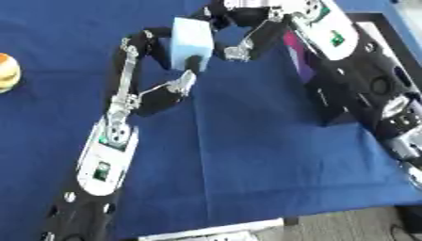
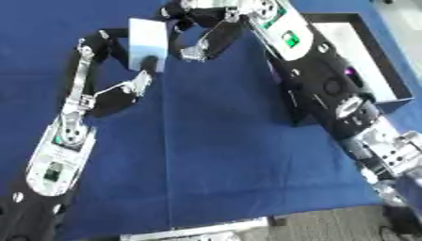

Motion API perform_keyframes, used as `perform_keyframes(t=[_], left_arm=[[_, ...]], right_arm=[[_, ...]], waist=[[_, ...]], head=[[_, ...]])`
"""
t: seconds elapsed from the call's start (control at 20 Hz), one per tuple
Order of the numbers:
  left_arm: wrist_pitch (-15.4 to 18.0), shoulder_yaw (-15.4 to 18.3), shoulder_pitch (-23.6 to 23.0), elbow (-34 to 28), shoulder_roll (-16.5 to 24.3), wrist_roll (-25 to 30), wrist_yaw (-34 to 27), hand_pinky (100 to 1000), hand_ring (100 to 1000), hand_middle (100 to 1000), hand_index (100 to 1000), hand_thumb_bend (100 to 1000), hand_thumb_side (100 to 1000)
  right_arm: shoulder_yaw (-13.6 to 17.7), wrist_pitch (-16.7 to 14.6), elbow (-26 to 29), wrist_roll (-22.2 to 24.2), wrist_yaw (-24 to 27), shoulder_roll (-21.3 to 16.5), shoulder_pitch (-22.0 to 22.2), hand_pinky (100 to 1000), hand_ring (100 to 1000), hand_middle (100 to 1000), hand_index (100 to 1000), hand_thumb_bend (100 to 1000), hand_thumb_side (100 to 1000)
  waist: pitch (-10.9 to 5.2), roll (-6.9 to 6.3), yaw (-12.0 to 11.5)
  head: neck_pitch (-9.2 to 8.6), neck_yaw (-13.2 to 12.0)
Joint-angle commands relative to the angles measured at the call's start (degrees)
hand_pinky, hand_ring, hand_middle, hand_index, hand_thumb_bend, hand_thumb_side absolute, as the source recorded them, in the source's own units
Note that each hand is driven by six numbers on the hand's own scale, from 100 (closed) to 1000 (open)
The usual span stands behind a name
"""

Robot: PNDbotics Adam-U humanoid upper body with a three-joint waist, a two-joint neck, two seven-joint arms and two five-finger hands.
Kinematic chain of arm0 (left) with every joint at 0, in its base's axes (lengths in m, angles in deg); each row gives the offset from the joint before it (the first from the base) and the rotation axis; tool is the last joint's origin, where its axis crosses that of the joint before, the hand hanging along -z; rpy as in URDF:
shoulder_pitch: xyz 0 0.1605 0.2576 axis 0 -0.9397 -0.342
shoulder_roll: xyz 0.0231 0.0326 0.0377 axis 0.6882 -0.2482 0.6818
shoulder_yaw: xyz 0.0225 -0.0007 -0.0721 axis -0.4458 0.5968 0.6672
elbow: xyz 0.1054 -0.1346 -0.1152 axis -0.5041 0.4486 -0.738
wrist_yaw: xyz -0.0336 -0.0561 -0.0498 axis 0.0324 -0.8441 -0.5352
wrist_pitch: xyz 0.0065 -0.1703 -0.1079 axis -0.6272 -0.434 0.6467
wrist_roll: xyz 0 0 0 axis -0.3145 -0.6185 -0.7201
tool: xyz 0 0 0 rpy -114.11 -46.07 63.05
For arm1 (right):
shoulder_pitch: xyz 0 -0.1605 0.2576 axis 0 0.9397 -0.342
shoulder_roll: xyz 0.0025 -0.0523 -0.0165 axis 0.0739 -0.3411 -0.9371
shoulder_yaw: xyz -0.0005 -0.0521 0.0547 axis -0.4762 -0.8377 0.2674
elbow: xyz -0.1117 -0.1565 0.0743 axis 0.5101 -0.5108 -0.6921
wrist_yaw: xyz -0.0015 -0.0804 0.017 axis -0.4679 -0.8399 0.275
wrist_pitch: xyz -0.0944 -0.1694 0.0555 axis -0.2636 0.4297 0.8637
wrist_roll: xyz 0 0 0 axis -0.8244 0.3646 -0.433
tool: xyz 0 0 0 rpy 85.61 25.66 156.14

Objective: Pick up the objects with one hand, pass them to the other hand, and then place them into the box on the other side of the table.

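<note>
Currently handover | left hand was clamped on pale blue block | right hand still open beside it | judged: release only once right held.

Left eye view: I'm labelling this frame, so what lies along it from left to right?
Round orange-and-cream object at the edge → left hand → light blue block, held by the left hand → right hand → box, mostly behind the right arm.
</note>
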State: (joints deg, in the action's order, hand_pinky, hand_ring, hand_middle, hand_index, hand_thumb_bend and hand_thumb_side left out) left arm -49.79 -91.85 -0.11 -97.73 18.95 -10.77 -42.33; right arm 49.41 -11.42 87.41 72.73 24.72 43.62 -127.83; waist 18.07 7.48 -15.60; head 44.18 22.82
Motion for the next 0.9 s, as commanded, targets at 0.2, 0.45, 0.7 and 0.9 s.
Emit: perform_keyframes(t=[0.2,0.45,0.7,0.9], left_arm=[[-0.1,0.5,0.7,-0.2,-0.2,-1.3,-0.5,626,373,294,505,100,312],[-0.1,0.6,0.7,0.1,-0.2,-1.8,-0.2,618,364,283,488,100,284],[-0.1,0.7,0.7,0.2,-0.1,-2.5,0.0,613,356,276,476,100,258],[0.0,0.7,0.6,0.4,0.0,-2.8,0.3,610,353,272,469,100,246]], right_arm=[[0.0,-0.1,0.7,0.3,0.3,-0.7,-0.6,733,1000,622,828,100,259],[-0.3,-0.7,0.8,0.3,0.0,-0.8,-0.6,774,1000,734,931,100,198],[-0.5,-2.2,1.0,0.3,-1.1,-0.9,-0.3,808,1000,852,1000,100,199],[-0.6,-3.7,1.0,0.3,-1.3,-0.9,-0.2,834,1000,918,1000,100,202]], waist=[[-0.45,0.48,0.1],[-0.43,0.46,0.1],[-0.46,0.45,0.1],[-0.42,0.4,0.1]], head=[[-0.06,0.2],[-0.06,0.3],[-0.06,0.3],[-0.06,0.3]])
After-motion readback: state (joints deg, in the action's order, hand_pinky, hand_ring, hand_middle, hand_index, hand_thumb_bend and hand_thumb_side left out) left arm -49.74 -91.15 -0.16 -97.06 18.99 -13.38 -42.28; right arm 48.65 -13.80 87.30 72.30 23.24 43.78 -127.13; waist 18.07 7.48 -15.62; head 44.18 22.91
